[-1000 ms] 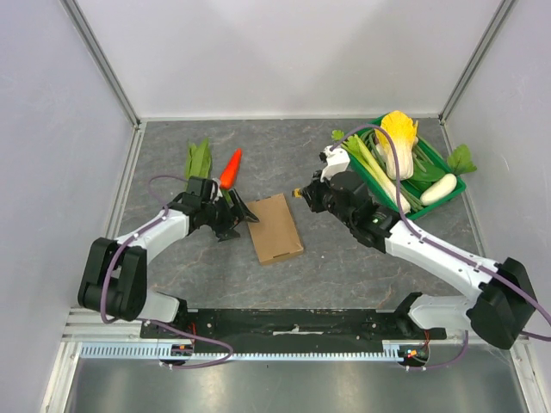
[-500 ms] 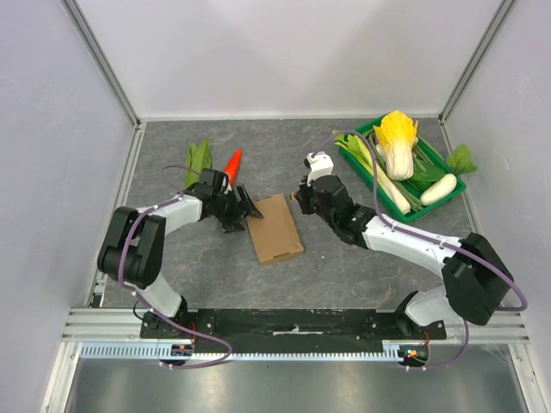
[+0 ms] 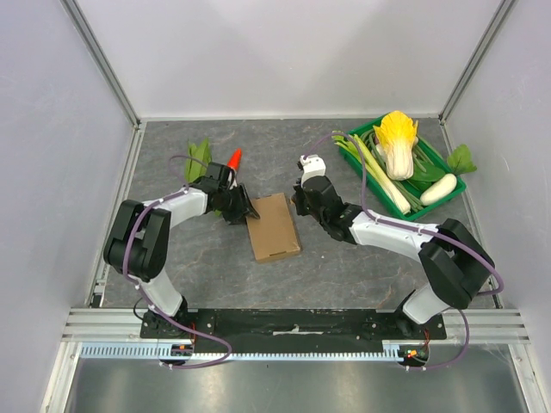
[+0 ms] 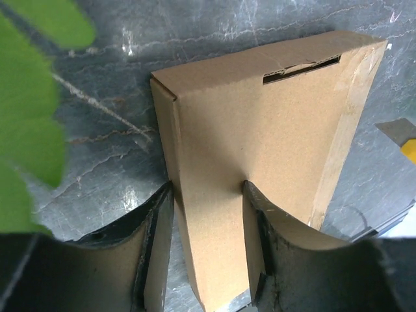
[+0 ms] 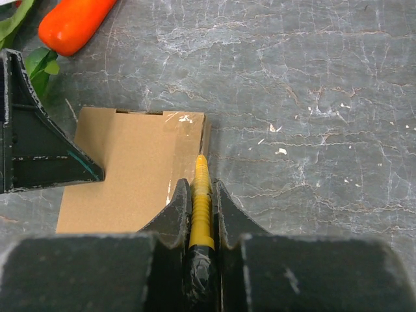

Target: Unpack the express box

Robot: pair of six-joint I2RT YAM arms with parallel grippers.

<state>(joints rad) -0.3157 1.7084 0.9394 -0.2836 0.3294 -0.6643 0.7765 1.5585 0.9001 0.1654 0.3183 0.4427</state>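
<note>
The express box (image 3: 274, 226) is a flat brown cardboard box lying near the middle of the table. My left gripper (image 3: 244, 209) straddles its left edge. In the left wrist view the box (image 4: 260, 130) fills the gap of this gripper (image 4: 207, 188): one finger lies on the top face, the other against the side wall. My right gripper (image 3: 295, 200) sits at the box's far right corner. In the right wrist view it (image 5: 201, 185) is shut on a yellow cutter (image 5: 202, 195), whose tip touches the taped right edge of the box (image 5: 130, 169).
An orange carrot (image 3: 231, 162) and a green leafy vegetable (image 3: 198, 155) lie just behind the left gripper. A green crate (image 3: 435, 200) at the back right holds a cabbage (image 3: 398, 138), leeks and a white radish (image 3: 437, 188). Walls enclose the table on three sides.
The left gripper moved onto the box's left edge and its jaws narrowed around it. The right arm came down, bringing the yellow cutter to the box's right edge.
</note>
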